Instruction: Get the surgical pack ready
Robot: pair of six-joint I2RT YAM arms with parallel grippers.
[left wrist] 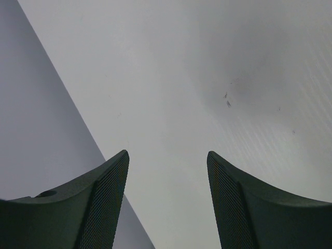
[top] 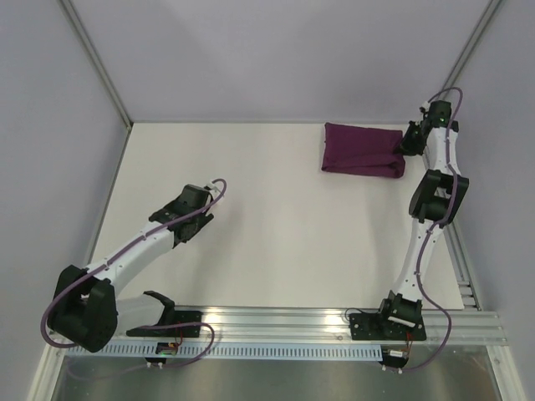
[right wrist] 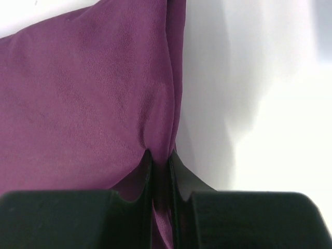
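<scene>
Clearly, the left tool [left wrist: 167, 155] hangs wide over the left half of the worktop [top: 276, 242], with nothing between its fingers [left wrist: 106, 181]. Farther right, near the far right corner, the pack's purple cloth [top: 361, 150] lies folded into a thick rectangle, flat on the worktop. The right tool [right wrist: 160, 155] is narrowed onto the cloth's right-hand edge, pinching the fabric between its jaws. How many of the folded layers it has caught is hard to tell from the wrist view, possibly just the upper ones.

The step in hand looks like drawing the cloth slightly to the right. To do that well, the right tool should hold its pinch firmly and lift only slightly before pulling, so the bundle does not drag into a heap. A slow pull toward the right edge suits it, since a jerk could slip the thin fabric out of the jaws. The left tool is best brought across to take an opposite corner, so both can open the cloth evenly. If only the top layer is caught, the fold will open on lifting, which may help.
</scene>
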